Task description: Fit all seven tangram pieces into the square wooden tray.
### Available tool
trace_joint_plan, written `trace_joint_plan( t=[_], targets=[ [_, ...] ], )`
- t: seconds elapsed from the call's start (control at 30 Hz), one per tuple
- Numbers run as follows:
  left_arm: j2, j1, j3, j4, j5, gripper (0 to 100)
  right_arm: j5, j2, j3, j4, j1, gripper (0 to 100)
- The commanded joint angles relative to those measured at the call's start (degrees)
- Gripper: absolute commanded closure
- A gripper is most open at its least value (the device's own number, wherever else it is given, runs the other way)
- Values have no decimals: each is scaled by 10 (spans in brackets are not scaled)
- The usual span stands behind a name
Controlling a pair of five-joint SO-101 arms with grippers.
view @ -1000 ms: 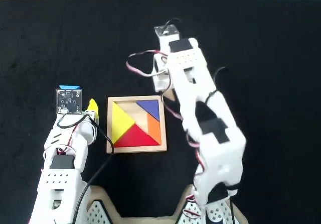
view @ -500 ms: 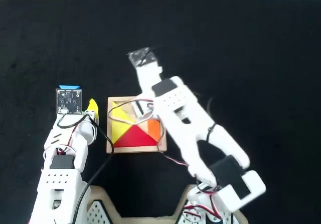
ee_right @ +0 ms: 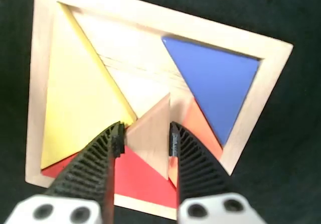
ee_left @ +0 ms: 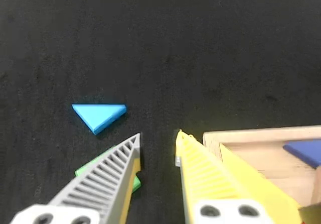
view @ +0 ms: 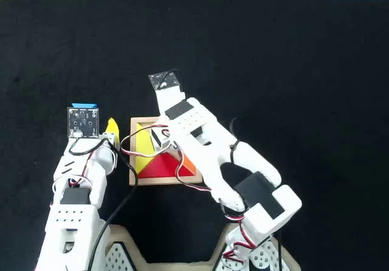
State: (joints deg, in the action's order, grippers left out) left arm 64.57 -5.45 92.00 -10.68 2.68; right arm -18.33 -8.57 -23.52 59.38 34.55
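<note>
Right arm has a tan triangle pinched right over the tray

The right gripper has its fingers clamped on a tan triangle over the middle of the square wooden tray; can't tell if the piece is touching the tray floor. Inside the tray there's a big yellow triangle, a red triangle next to it, a blue triangle in the opposite corner and an orange piece under the blue one, with bare wood between yellow and blue. The left gripper sits just outside the tray, fingers spread with nothing in them. A light blue triangle and a green piece lie on the black surface beyond it, off the tray.
</note>
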Motion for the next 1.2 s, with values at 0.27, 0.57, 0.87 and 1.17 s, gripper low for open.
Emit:
trace_joint_plan(
  t=[0.27,0.57,0.87,1.17],
  targets=[
    [8,6,1,28,6,877,-12,63,13,5,17,785],
    [8,5,2,28,6,877,-7,113,-7,3,19,749],
    [8,-15,0,28,2,877,80,98,-7,-118,-18,977],
    [8,-19,0,28,1,877,90,-25,76,-69,-20,987]
  ],
)
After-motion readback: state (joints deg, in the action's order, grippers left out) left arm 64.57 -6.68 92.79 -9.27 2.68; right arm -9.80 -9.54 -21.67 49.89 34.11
